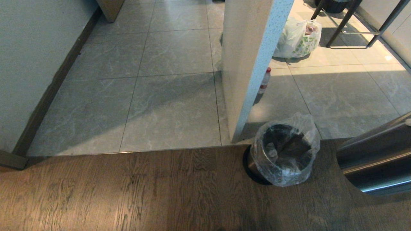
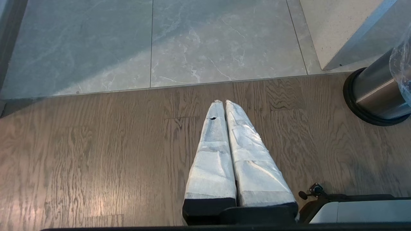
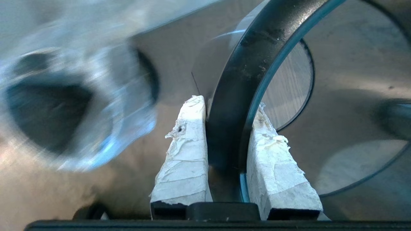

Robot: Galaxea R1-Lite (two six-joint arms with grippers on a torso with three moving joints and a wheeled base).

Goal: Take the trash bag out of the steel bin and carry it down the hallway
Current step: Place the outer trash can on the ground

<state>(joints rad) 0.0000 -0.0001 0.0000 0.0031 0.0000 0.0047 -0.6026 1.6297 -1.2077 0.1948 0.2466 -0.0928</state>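
Head view and two wrist views. One steel bin (image 1: 253,165), small, round and slightly tapered, with brushed shiny sides and a black base ring, stood on the dark wood-plank floor (image 1: 128,192) at its seam with the tiles, just beside the foot of one white speckled pillar (image 1: 250,64). One trash bag (image 1: 308,128), a thin, clear, crinkled film, lined the bin and draped over its rim. The hallway (image 1: 167,106), laid with glossy grey marbled square tiles, lay beyond it, bounded by a plain wall with dark skirting.

The right gripper (image 3: 229,109) had two tape-wrapped, frayed white fingers (image 3: 186,154) pinching a black ring (image 3: 244,64), smooth and curved with a pale blue edge. A large brushed-steel curved piece (image 1: 375,160) filled the head view's right edge, near the bin. The left gripper (image 2: 223,102) hung over the planks with its two padded white fingers pressed together, holding nothing.

Behind the pillar were one white bag with green print (image 1: 297,40), one red-capped bottle (image 1: 265,80) and dark metal stool legs (image 1: 346,19).
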